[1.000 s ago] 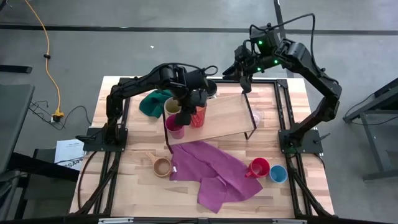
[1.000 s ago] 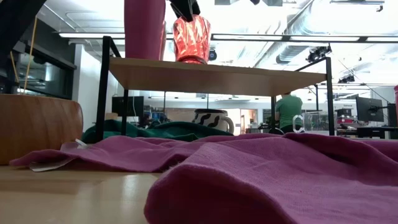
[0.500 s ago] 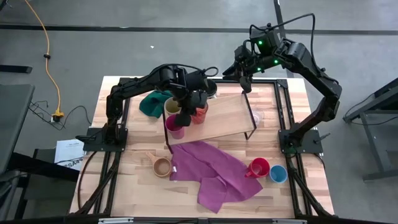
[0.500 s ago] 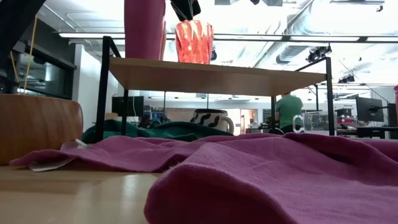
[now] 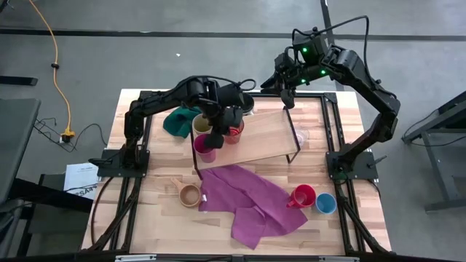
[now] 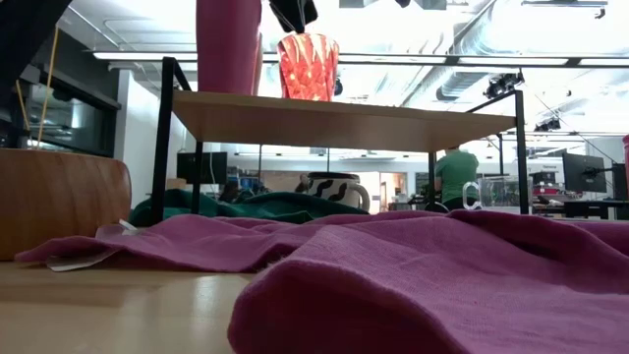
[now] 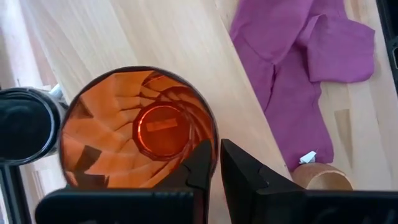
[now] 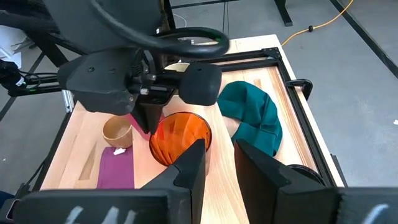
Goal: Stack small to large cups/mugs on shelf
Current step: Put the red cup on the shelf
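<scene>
A translucent red cup [image 5: 233, 132] stands upright on the shelf [image 5: 269, 135] near its left end, with my left gripper [image 5: 231, 121] shut on it from above. A magenta cup [image 5: 205, 144] stands at the shelf's near left corner, and a cream cup [image 5: 202, 125] is just beyond it. My right gripper [image 5: 286, 97] hangs open and holds nothing above the shelf's far edge. The striped mug [image 6: 334, 189] sits on the table behind the shelf, and a clear glass by the shelf's right end. A tan wooden cup [image 5: 189, 194], a red mug [image 5: 303, 196] and a blue cup [image 5: 325, 204] stand near the front. My left gripper pinches the red cup's rim [image 7: 215, 138] with one finger [image 7: 200, 163] inside the cup and the other [image 7: 239, 171] outside. The fingers come steeply from above. The cup is upright, its base [image 6: 308, 95] down at the shelf board.
A purple cloth [image 5: 251, 200] lies spread in front of the shelf. A green cloth [image 5: 177, 120] is bunched at the far left. The shelf's thin black legs [image 6: 165, 147] stand at its corners, and its right half is bare board.
The red cup was leaning in my left gripper's hold. It has come upright and shifted slightly along the shelf, away from the magenta cup.
</scene>
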Robot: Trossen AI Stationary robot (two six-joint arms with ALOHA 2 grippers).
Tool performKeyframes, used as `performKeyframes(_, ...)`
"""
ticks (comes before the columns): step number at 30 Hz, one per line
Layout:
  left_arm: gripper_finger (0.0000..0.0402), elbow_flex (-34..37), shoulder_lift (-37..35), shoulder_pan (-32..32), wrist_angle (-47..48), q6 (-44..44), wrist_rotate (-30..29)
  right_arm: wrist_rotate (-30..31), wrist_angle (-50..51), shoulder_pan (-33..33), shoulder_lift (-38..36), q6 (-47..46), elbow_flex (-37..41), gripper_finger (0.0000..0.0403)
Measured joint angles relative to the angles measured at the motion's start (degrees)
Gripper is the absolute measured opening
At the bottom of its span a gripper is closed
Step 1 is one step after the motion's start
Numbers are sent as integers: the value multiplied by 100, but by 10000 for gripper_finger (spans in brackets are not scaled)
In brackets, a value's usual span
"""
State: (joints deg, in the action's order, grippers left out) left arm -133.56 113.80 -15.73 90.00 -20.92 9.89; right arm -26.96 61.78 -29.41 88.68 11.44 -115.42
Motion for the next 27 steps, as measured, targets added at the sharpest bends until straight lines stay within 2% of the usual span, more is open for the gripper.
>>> performKeyframes(6,24,-102,0,0,7,-7,-52,0,-7,0,0,1,0,78)
performKeyframes(14,24,-142,-305,-46,-712,15,-79,-4,-138,-22,0,-96,2,78)
performKeyframes(27,24,-142,-1529,-87,-2080,95,-1141,-4,58,-24,-2,-259,2,78)
